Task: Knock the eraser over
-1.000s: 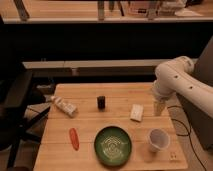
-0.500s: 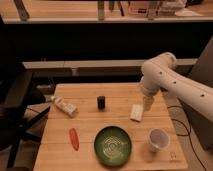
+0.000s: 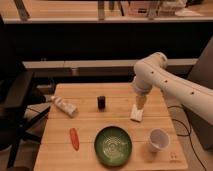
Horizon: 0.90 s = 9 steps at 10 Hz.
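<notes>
The eraser (image 3: 101, 102), a small black block, stands upright near the middle of the wooden table (image 3: 85, 150). My gripper (image 3: 141, 102) hangs from the white arm over the table's right part, well to the right of the eraser and high above the flat white block (image 3: 136, 114). Nothing shows between its tips, and it is not touching the eraser.
A green plate (image 3: 113, 145) lies at the front centre, a white cup (image 3: 158, 140) at the front right. A red chilli-like thing (image 3: 74, 138) lies front left, a white bottle (image 3: 63, 105) on its side at the left. A dark chair (image 3: 15, 107) stands beside the table's left edge.
The arm has swung leftward over the table, bringing the gripper from the right edge to above the white block. The eraser and other objects have not moved.
</notes>
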### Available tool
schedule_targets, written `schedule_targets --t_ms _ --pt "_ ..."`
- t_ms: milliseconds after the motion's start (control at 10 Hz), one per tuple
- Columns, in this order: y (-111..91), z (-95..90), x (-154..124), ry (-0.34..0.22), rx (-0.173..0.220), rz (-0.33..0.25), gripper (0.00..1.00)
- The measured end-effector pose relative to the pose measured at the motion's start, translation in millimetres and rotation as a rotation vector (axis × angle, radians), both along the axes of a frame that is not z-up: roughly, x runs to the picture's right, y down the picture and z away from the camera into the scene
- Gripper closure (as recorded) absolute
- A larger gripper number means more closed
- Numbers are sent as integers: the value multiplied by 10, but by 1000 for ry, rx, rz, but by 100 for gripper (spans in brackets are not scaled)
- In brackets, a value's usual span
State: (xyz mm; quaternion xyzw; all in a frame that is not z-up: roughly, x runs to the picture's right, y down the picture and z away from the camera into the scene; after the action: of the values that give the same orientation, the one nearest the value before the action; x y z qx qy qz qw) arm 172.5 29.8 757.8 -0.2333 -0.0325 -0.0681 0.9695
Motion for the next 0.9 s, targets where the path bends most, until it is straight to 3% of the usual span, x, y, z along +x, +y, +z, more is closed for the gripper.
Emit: schedule_targets --t_ms 900 --pt "-35 154 -126 -55 15 -31 20"
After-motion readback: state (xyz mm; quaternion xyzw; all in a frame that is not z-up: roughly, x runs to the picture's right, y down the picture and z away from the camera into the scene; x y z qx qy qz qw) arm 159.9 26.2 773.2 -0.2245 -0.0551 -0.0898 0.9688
